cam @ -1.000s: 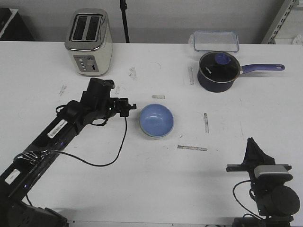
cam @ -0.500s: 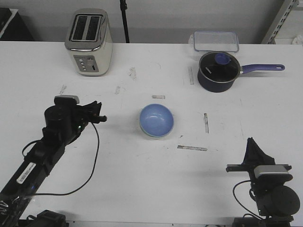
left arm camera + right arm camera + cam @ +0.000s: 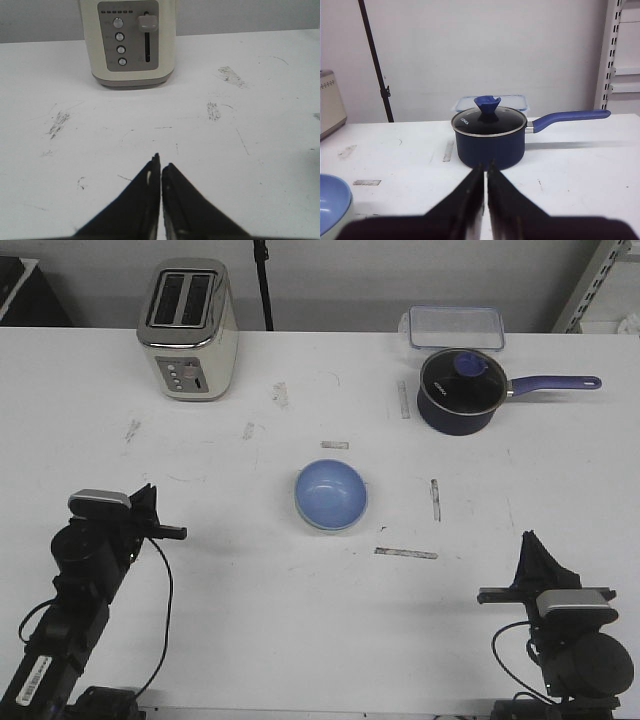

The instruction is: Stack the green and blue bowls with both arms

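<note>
Spanning the room, scuffed white table

Both arms are black and jointed, the left arm carrying a white label, looping black cable and grey-topped motor housing, the right arm a grey block above its round housing.

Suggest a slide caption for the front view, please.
Light blue bowl nested in pale green bowl; both arms retracted.
</note>
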### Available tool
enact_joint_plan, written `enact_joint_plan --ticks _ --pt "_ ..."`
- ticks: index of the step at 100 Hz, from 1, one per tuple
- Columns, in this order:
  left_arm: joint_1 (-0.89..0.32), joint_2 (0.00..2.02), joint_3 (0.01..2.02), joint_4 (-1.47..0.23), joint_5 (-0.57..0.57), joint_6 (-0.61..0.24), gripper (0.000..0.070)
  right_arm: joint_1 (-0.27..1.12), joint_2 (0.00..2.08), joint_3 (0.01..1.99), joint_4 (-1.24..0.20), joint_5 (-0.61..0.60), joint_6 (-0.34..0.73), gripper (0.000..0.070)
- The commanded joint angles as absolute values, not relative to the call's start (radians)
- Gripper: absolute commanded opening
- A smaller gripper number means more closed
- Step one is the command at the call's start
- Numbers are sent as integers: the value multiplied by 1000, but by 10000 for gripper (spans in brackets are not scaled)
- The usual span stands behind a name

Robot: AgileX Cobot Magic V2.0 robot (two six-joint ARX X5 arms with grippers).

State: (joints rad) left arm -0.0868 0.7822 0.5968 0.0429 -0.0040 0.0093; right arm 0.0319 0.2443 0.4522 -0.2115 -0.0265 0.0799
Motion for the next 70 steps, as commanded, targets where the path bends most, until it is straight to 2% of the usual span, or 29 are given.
enact_joint_plan --ticks 1,11,26,46,70 --pt "-80 750 570 54 -7 15 0 33 244 457 -202 -27 89 3" --pt "-79 683 517 54 0 9 0 33 244 457 -202 -27 89 3" --pt "-80 565 432 53 4 -49 1 33 244 457 -202 -27 89 3" --pt "-80 413 401 -30 3 -48 1 33 244 457 -202 -27 89 3" --pt "-80 268 402 -13 3 -48 1 33 244 457 -202 -27 89 3"
